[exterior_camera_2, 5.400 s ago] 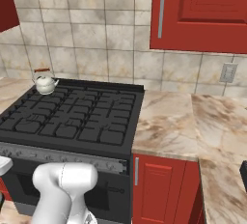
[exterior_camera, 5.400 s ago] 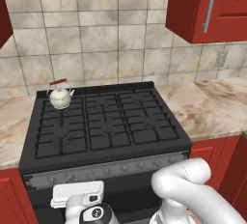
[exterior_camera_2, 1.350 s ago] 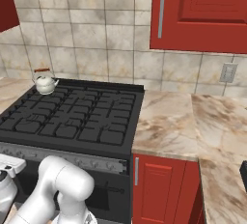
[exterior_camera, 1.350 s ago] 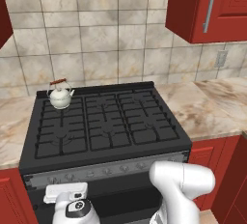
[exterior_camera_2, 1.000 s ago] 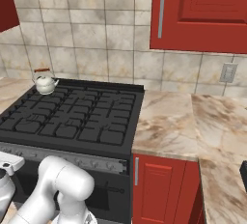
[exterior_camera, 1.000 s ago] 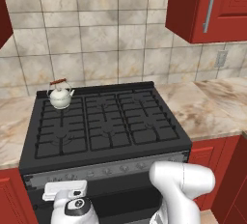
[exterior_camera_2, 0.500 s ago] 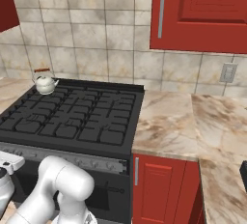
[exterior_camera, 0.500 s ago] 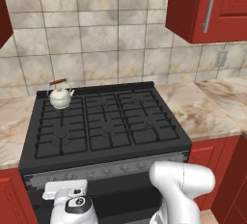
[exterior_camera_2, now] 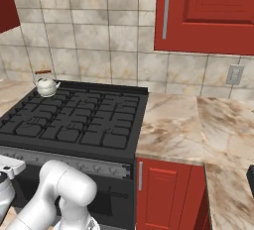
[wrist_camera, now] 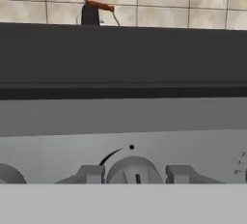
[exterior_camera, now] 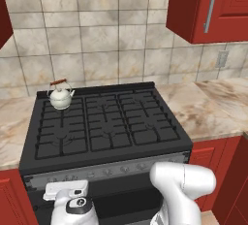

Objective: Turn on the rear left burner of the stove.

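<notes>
Far left of the grey front strip (exterior_camera: 111,170), low before the stove (exterior_camera: 104,122): fingers (wrist_camera: 90,174) closed on a round knob (wrist_camera: 133,171), one either side. Probably stiff and smooth, best pinched across its rim and twisted, not pulled. Up at the back-left corner, the rear left burner (exterior_camera: 60,110) beneath a white kettle (exterior_camera: 60,97). Rightward, marbled worktop (exterior_camera: 203,110), red cabinets.

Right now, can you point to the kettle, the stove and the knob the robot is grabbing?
kettle (exterior_camera: 60,98), left base view, its white belly
stove (exterior_camera: 104,123), left base view, the middle grate
knob (wrist_camera: 132,171), hand view, its round face between the fingers
</notes>
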{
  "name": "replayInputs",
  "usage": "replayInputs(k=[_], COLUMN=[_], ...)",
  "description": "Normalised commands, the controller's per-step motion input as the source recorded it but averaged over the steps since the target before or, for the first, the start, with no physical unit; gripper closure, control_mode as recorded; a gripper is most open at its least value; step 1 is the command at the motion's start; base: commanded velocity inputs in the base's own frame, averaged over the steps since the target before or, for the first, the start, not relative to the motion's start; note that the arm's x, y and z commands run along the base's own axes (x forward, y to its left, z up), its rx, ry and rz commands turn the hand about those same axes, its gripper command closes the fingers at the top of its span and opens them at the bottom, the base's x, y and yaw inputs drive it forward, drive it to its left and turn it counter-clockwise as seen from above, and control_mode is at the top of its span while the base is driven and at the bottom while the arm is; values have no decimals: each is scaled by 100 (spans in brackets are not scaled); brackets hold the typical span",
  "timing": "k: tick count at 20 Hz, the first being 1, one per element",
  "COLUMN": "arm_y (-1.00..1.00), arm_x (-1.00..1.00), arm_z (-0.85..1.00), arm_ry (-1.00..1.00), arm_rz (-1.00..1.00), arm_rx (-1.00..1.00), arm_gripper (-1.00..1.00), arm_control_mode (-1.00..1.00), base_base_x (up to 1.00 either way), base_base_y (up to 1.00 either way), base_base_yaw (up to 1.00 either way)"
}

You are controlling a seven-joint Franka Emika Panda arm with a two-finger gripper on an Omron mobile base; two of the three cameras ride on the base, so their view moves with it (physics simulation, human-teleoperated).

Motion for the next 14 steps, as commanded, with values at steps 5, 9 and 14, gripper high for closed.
replayInputs(k=[5, 9, 14], arm_y=[-23, -17, -9], arm_x=[0, 0, 0], arm_z=[-41, -40, -41], arm_ry=[3, 16, 22], arm_rz=[13, 11, 7], arm_rx=[-29, -43, -49], arm_gripper=[100, 100, 100], arm_control_mode=[-100, -100, -100], base_base_x=[0, 0, 0], base_base_y=[0, 0, 0], base_base_yaw=[0, 0, 0])
